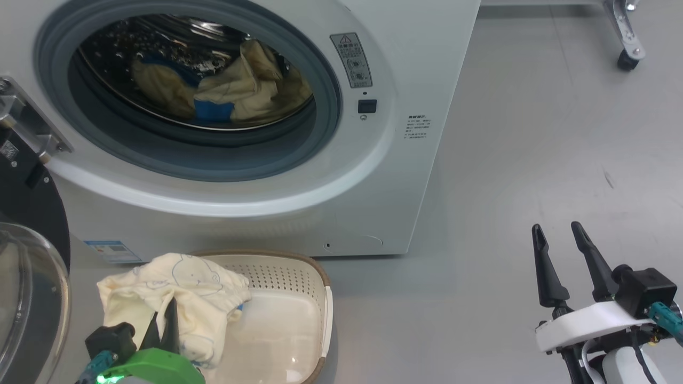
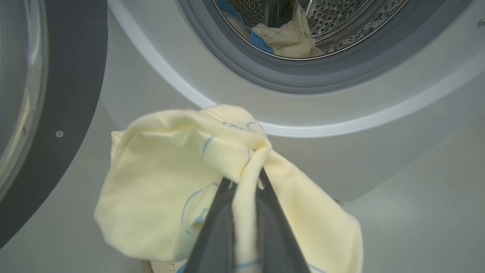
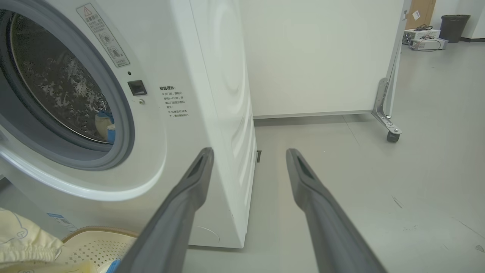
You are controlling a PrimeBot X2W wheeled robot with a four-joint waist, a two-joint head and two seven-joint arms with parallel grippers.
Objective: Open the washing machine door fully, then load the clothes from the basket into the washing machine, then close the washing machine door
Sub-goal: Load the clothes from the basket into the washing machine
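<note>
Left gripper (image 2: 243,177), pinched shut on a garment (image 2: 163,178), should lift high (the hem seems to trail in the basket (image 1: 277,273)) before entering the drum (image 1: 122,40). Right gripper (image 1: 564,236) gapes, empty.

Bright, even light; a soft shadow on the floor (image 1: 533,133) under the washing machine (image 1: 416,160). Glare streaks the door glass (image 1: 26,298) left of the left claw (image 1: 164,308), whose fingers (image 2: 214,235) blur near the lens.
</note>
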